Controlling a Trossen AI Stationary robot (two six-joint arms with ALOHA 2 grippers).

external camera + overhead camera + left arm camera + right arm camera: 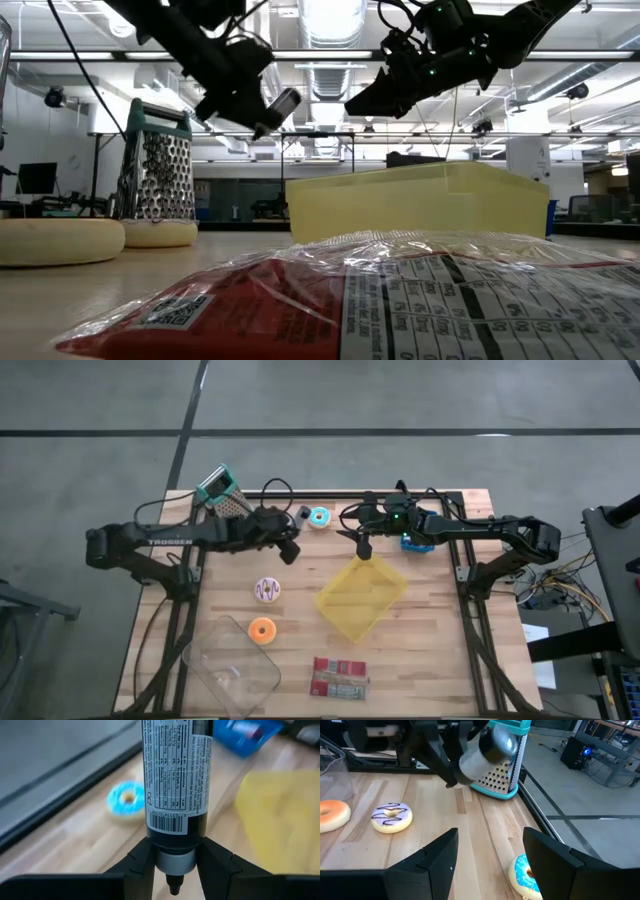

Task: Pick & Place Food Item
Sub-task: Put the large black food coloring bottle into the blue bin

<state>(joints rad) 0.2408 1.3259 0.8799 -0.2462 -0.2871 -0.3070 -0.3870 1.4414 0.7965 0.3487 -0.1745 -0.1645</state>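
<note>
A dark bottle (174, 780) is held tight up in the air by the 2 fingers of the left gripper (174, 865), while the right gripper (490, 852) is kept part open with nothing in it, above the yellow tray (362, 596).

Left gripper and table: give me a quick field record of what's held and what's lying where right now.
left gripper: shut on tube, held above the table, cap end between the fingers
right gripper: open, empty, above yellow bin
blue donut: on table, far edge
purple donut: on table, left of the bin
orange donut: beside clear container
grater: far left corner
</note>
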